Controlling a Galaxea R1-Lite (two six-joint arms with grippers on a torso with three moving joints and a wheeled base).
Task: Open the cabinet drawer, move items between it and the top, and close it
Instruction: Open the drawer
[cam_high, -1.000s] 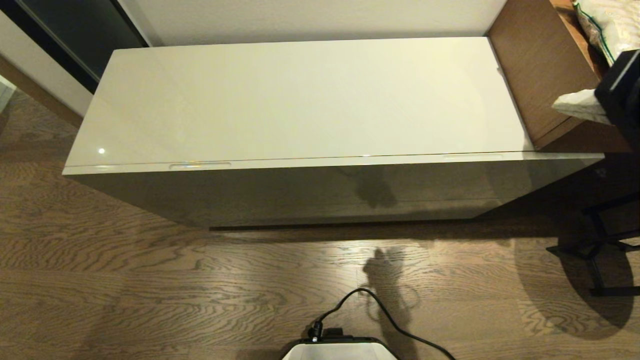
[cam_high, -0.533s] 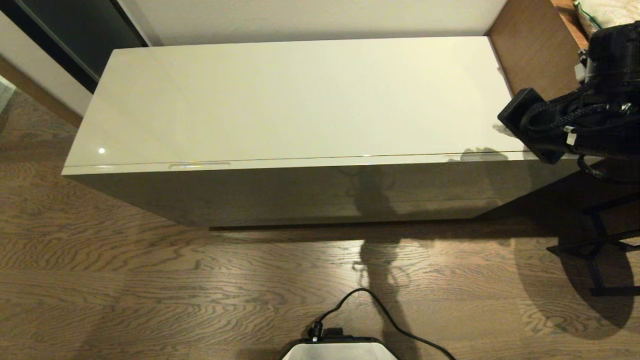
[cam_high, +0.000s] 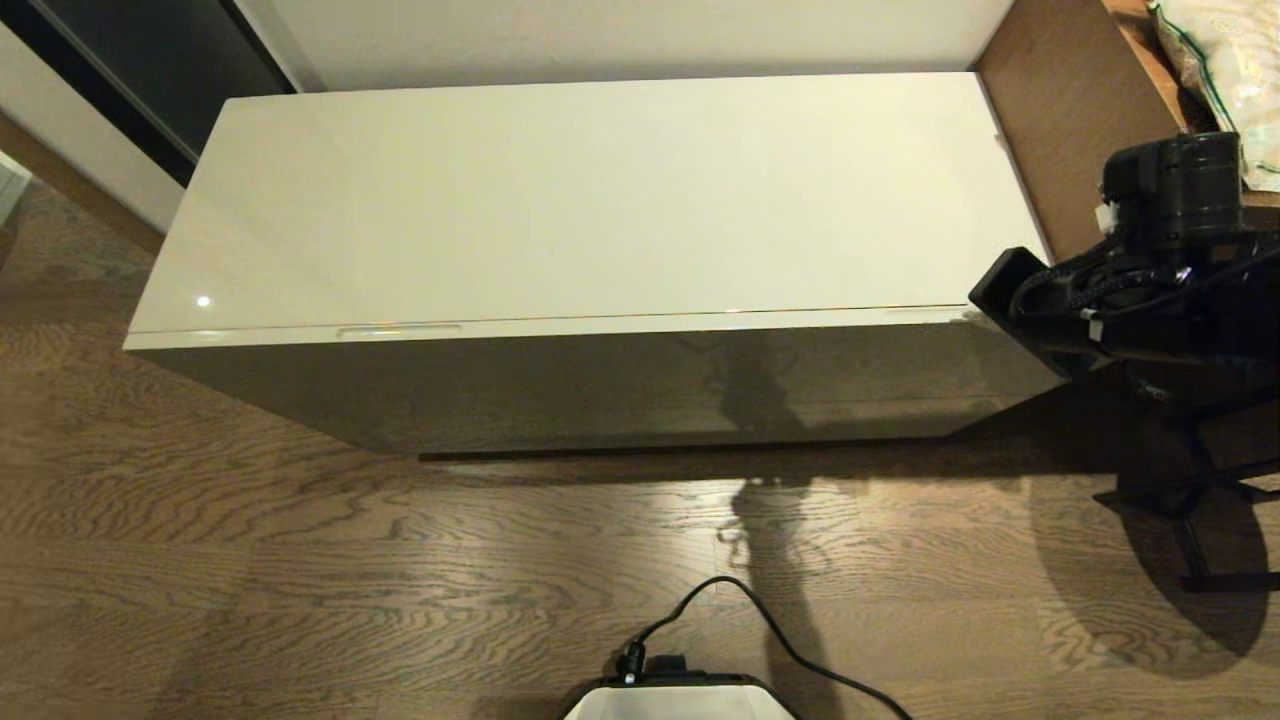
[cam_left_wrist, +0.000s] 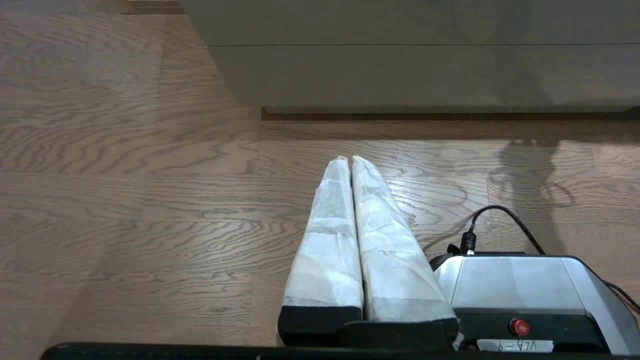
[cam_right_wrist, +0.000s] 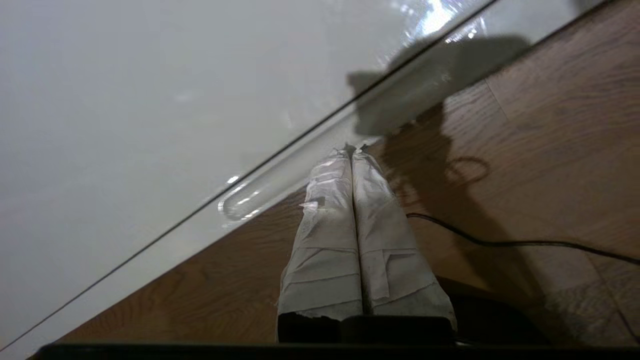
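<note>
Wood-grain flooring (cam_high: 300, 560) in grey-brown planks spreads before a long, low cabinet whose glossy cream top (cam_high: 600, 200) lies bare under warm light, a white wall behind it and a dark panel at the far left corner. Along the front edge the cabinet drawer (cam_high: 600, 385) sits flush and shut, one slim handle slot (cam_high: 400, 330) showing near the left end and another (cam_right_wrist: 260, 192) seen close in the right wrist view. A brown wooden unit (cam_high: 1060, 150) abuts the cabinet's right end, with a patterned bag (cam_high: 1225, 70) on it. The right arm (cam_high: 1150, 290) reaches in at the cabinet's front right corner; its right gripper (cam_right_wrist: 352, 150), fingers wrapped in white and pressed together on nothing, points at the drawer's top edge just beside the slot. The left gripper (cam_left_wrist: 349, 161), likewise closed and empty, hangs low over the floor in front of the cabinet, next to the robot's grey base (cam_left_wrist: 520, 285) and its black cable (cam_high: 760, 620). A black stand's feet (cam_high: 1190, 500) rest on the floor at right.
</note>
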